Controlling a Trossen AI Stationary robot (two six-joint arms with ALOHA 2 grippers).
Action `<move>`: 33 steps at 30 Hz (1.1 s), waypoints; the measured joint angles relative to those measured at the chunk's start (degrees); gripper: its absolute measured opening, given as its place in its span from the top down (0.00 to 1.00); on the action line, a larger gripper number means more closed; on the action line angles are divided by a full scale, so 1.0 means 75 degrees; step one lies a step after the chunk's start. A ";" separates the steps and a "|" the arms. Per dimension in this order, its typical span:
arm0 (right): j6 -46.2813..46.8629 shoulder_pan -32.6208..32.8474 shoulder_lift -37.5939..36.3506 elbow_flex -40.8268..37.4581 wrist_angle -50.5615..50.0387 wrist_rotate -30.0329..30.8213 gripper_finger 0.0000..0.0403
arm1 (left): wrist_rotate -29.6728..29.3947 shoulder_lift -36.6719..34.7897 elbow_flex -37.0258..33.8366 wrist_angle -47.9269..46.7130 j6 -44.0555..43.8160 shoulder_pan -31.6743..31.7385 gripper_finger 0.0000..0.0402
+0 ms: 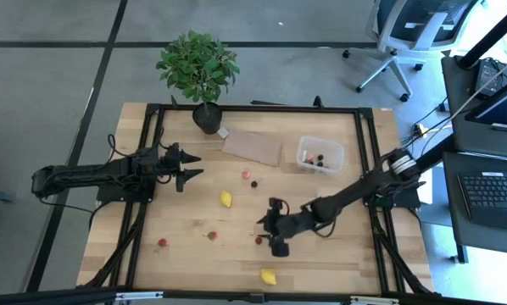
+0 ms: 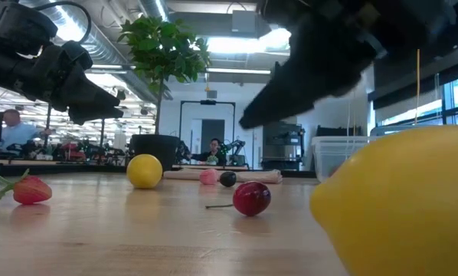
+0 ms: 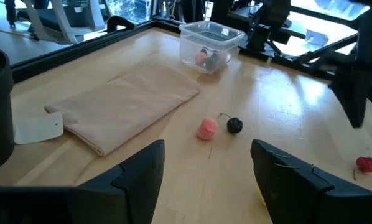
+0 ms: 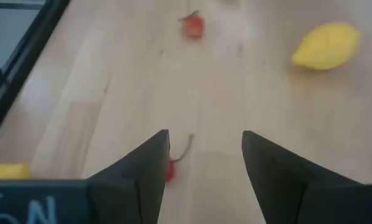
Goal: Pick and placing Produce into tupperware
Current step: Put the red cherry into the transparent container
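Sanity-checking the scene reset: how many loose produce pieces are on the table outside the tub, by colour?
Yellow lemons: 2
Red pieces: 3
Pink berry: 1
Dark cherry: 1
Total loose: 7
Pieces already inside the tub are not counted.

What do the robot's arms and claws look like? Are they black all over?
Mostly, yes. Both arms are dark, made of chunky jointed pieces, with black cables running along them. The left gripper ends in two pointed dark jaws, like a beak. The right gripper has the same flat, wedge-shaped jaws, and its arm has a pale silvery band near the base. A dark blue label with pale writing sits beside its jaws.
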 joint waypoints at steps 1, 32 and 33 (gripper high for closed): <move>0.0025 0.0046 0.0121 0.0000 0.0106 0.0002 0.49 | 0.0001 0.0000 0.0000 -0.0011 0.0000 0.0002 0.42; -0.0198 0.0213 0.1102 0.0003 0.0927 -0.0150 0.49 | -0.0008 0.0001 0.0006 -0.0099 -0.0156 0.0001 0.42; -0.0204 0.0198 0.1102 0.0003 0.0927 -0.0211 0.49 | -0.0008 0.0000 0.0006 -0.0100 -0.0137 -0.0001 0.42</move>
